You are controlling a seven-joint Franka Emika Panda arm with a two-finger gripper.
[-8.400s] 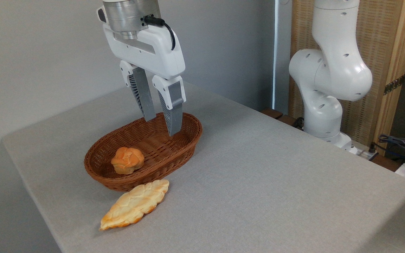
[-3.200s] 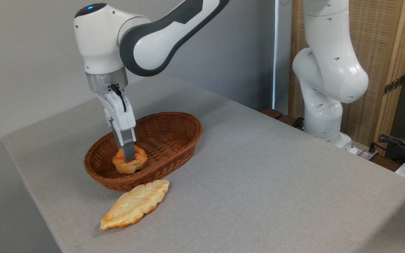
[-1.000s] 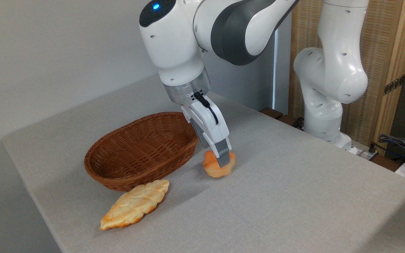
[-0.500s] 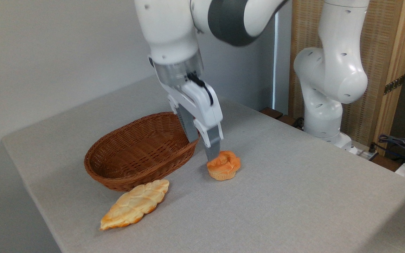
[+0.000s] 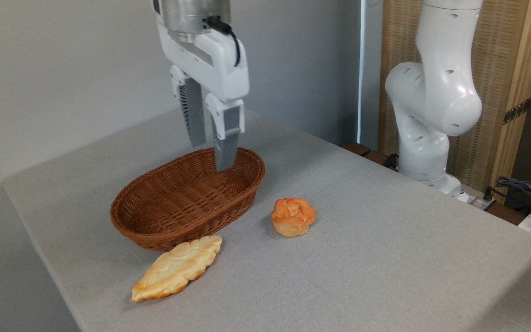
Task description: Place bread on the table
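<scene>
Bun on the table, gripper raised above the basket.

Bun stands upright on the grey table, knotted top up and paler base down, just right of the wicker basket and apart from it, with nothing touching it. Gripper hangs well above it and to the left, over the far end of the basket, pointing down; its two fingers are spread with a clear gap between them and hold nothing. Basket looks bare inside. Flat leaf-shaped bread lies on the table in front of the basket, its upper end close against the basket's near wall. Arm's white base stands at the table's far right edge, before a wooden screen.
</scene>
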